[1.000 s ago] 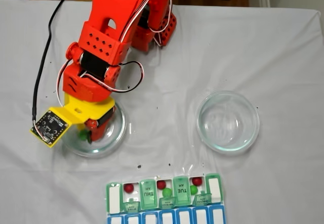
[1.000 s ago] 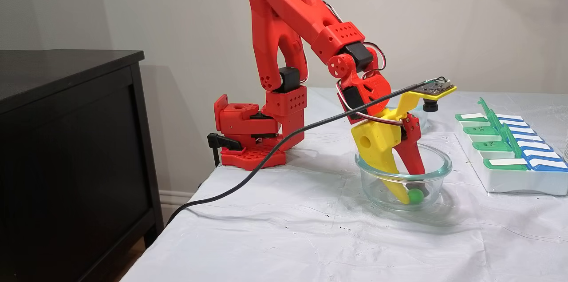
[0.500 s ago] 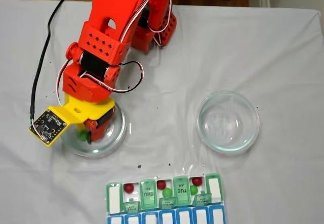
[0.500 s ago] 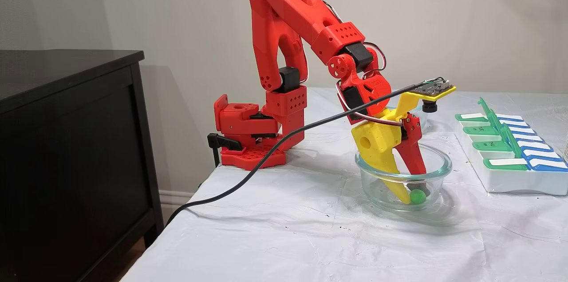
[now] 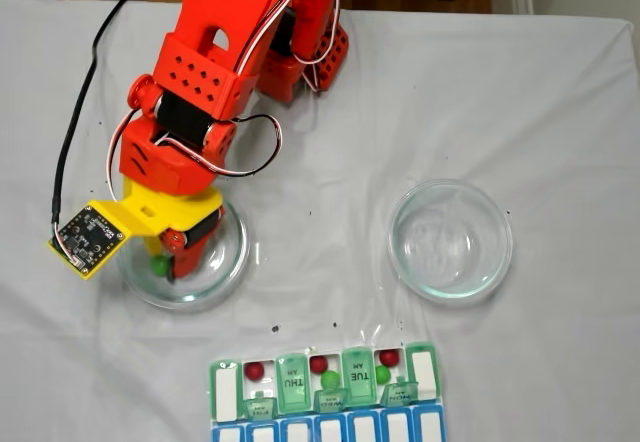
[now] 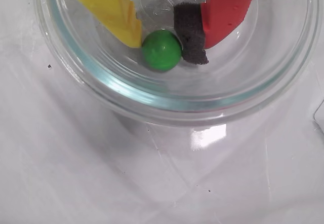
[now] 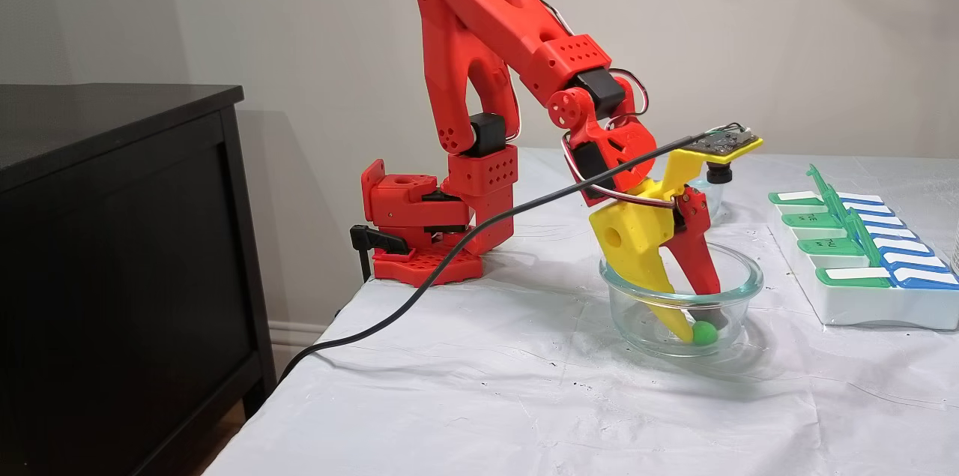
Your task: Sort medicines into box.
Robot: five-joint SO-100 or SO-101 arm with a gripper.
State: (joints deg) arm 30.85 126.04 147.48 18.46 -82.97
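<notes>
Inside the clear glass dish my pincer reaches down, its yellow finger and red finger nearly together, not yet pinching a bright green ball that lies between the yellow tip and the dark foam pad on the red one. In a fixed view the weekly pill organiser lies well apart near the bottom edge, with three dark red balls and two green balls in its open compartments. A second glass dish stands to the right there.
</notes>
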